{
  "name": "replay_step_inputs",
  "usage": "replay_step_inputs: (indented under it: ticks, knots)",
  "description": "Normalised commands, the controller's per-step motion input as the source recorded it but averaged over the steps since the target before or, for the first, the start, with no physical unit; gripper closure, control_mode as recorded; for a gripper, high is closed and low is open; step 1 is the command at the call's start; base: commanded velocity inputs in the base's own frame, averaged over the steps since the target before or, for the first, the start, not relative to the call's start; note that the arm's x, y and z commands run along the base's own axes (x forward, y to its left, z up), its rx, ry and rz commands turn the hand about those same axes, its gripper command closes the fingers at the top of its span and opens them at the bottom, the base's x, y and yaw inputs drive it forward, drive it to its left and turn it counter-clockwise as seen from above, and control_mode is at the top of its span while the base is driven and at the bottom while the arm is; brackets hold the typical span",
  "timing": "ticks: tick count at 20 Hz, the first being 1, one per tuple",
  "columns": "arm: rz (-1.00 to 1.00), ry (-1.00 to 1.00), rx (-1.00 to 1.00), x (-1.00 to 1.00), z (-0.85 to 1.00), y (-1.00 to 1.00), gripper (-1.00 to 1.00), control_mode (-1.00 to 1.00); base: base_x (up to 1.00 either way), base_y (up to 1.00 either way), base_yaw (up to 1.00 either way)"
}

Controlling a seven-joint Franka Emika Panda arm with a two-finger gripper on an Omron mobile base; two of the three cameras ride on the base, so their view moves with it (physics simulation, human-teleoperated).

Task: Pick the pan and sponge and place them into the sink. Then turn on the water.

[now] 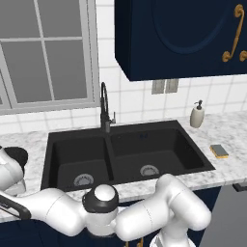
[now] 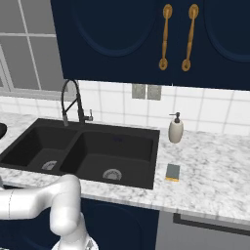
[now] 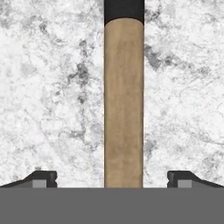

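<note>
The pan's light-brown wooden handle (image 3: 124, 105) runs straight up the hand view over the marble counter, ending in the black pan (image 3: 124, 9) at the top edge. My gripper (image 3: 111, 179) is open, one fingertip (image 3: 43, 178) on each side of the handle with wide gaps, touching nothing. The pan's black rim (image 1: 19, 155) peeks out beside the arm, left of the sink (image 1: 126, 179). The sponge (image 1: 219, 151) lies flat on the counter right of the sink (image 2: 155, 161), also seen as sponge (image 2: 172, 172). No water runs from the faucet (image 1: 103, 108).
A beige soap dispenser (image 1: 197, 115) stands behind the sponge by the tiled wall. Dark blue cabinets (image 1: 178, 38) hang above the sink's right half. The arm stretches low along the counter's front edge toward the left.
</note>
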Motion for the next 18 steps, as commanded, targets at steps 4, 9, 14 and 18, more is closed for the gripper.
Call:
replay_step_inputs:
  ticks: [4,9,14,18]
  knots:
    - [0.00,0.00,0.00,0.00,0.00,0.00,1.00,-1.00,0.00,0.00,0.00]
    - [0.00,0.00,0.00,0.00,0.00,0.00,1.00,-1.00,0.00,0.00,0.00]
    - [0.00,0.00,0.00,0.00,0.00,0.00,1.00,-1.00,0.00,0.00,0.00]
    - [0.00,0.00,0.00,0.00,0.00,-0.15,1.00,-1.00,0.00,0.00,0.00]
